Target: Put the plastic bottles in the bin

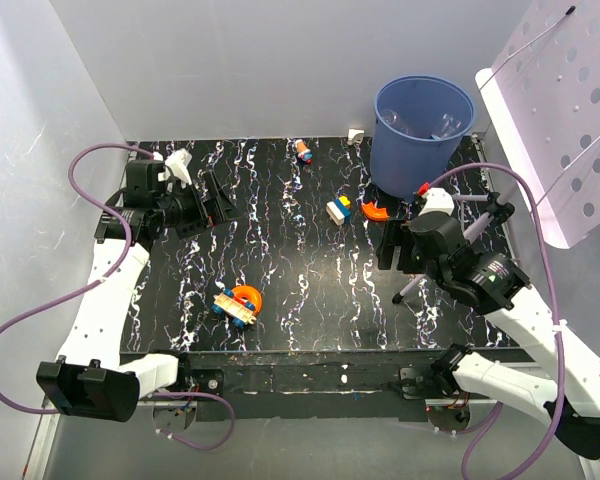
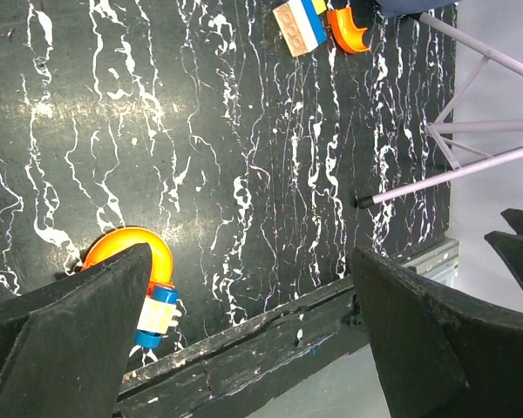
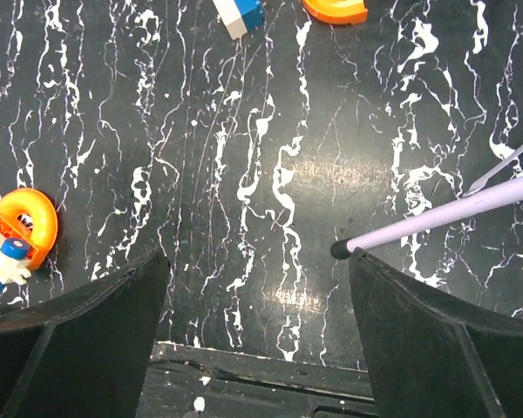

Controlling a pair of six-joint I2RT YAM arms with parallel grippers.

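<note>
Where the bin [image 1: 408, 165] stands at the far right of the table [image 1: 310, 250], clear bottles [image 1: 420, 122] lie inside it, seen past the rim; how many I cannot tell. Just near of the bin's foot lies an orange arch [image 1: 375, 211]. Just left of that is a block [image 1: 338, 209] in yellow, blue and white, the two close but apart. A tripod [image 1: 477, 222] with pale purple legs stands right of the arch, near the bin. One of its legs reaches toward the near side, with its tip resting on the table. A white perforated panel [image 1: 565, 120] leans at the far right edge, beside the bin.

The right gripper [image 3: 257, 257] hangs over the right half of the table, near of the arch and left of the tripod. Its fingers are wide apart and hold nothing. Its wrist view shows the table below and the tripod leg's tip close by one finger. The left gripper [image 2: 251, 261] hangs over the far left of the table, well apart from the bin, pointing right. Its fingers too are spread and hold nothing.

Left of the middle, toward the near edge, lie an orange ring [image 1: 248, 296] and a wheeled toy [image 1: 230, 308], touching. A small toy [image 1: 303, 150] lies by the far wall, left of the bin.
</note>
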